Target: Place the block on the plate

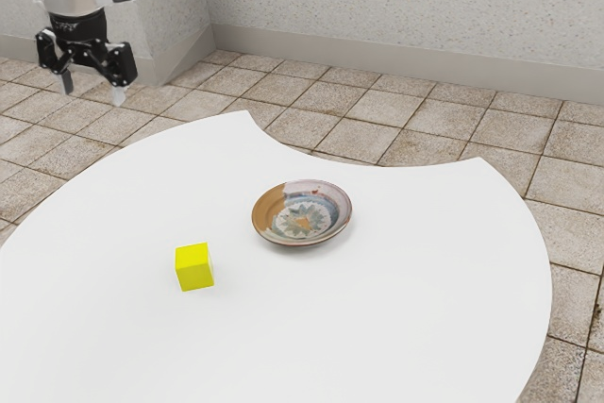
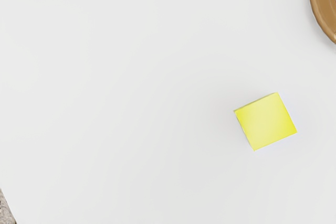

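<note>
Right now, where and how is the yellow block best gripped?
I'd come from straight above and close on two opposite upright sides of the block. It looks cube-shaped and sits flat on the table, apart from the plate, so each finger should have room.

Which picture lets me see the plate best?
The exterior view does. There the whole plate is in sight, with its round rim and the painted pattern in its middle, and nothing covers it. The wrist view cuts it off at the picture's edge, leaving a piece of its brown side near a corner.
</note>
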Controlling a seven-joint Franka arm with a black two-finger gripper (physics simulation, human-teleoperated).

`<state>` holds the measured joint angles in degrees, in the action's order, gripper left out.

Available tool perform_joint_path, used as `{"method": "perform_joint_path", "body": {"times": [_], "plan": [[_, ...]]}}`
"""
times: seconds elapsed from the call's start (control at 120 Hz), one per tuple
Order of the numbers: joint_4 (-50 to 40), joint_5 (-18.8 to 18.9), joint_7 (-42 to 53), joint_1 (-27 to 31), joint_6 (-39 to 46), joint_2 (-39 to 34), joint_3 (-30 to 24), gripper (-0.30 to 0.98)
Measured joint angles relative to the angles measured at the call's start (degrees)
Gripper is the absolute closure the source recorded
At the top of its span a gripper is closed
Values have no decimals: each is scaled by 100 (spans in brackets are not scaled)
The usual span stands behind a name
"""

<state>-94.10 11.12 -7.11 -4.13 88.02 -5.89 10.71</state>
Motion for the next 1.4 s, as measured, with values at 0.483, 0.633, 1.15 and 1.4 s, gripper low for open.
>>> {"method": "perform_joint_path", "body": {"times": [0.483,0.633,1.15,1.4], "plan": [[-1994,-324,-858,-13,1614,468,-38,0],[-2350,-617,-1346,3,2514,856,-34,0],[-2777,-1356,-2574,-148,4641,2038,-12,0],[-2905,-1597,-2900,-150,4972,2253,1,0]]}}
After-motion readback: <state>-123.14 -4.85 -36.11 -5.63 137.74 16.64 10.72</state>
